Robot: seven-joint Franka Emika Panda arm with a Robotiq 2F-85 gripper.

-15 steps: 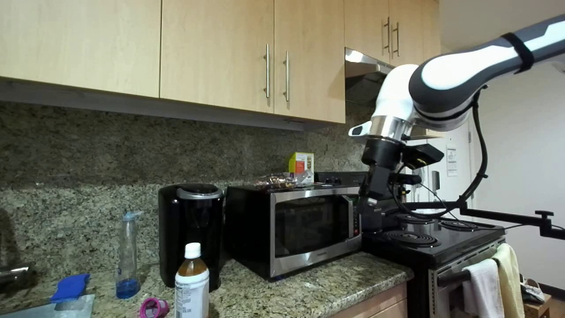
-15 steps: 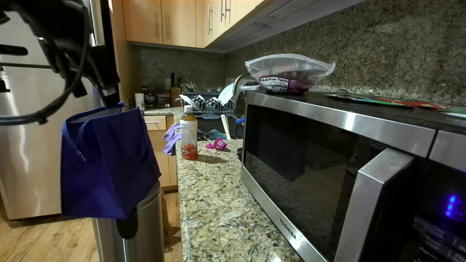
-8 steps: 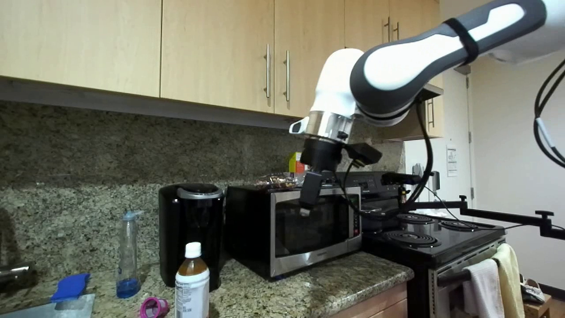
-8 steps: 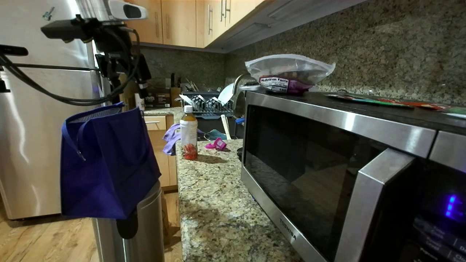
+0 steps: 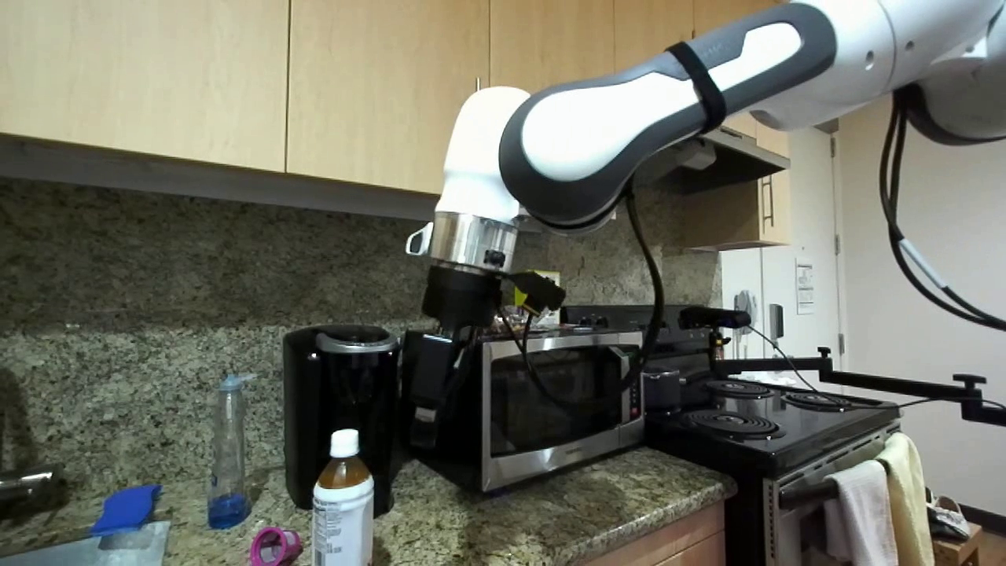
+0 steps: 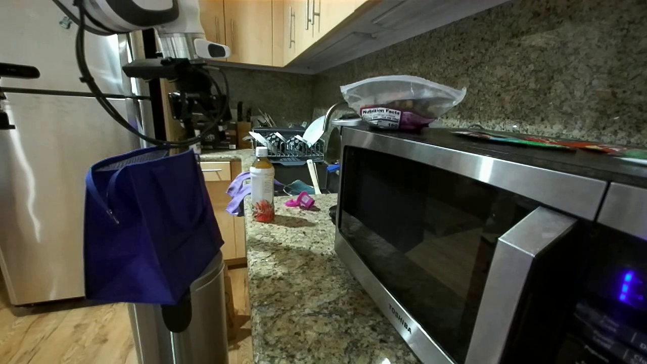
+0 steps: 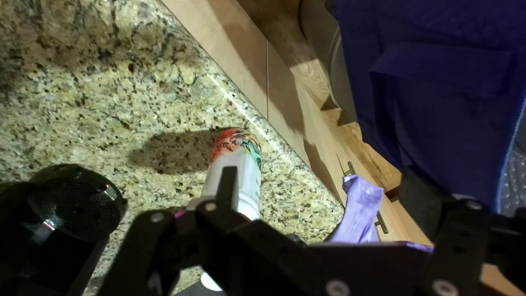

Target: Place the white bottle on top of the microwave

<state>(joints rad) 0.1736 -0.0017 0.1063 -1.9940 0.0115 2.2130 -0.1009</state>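
Nearest in an exterior view, the white-sleeved bottle stands upright on the granite counter, not yet gripped. Beyond it your gripper hangs, jaws spread and nothing between them. Farther back, the Toshiba microwave bears a transparent bag on top. Grasping, lifting and placing all look left for you.

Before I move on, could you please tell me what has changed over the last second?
In an exterior view, the black two-finger gripper moved leftward in the picture, from near the black electric stove past the silver-and-black microwave, toward the amber-necked white-labelled plastic bottle. Nothing was grasped or let go. The bottle, the microwave and the shiny black coffee maker stayed put.
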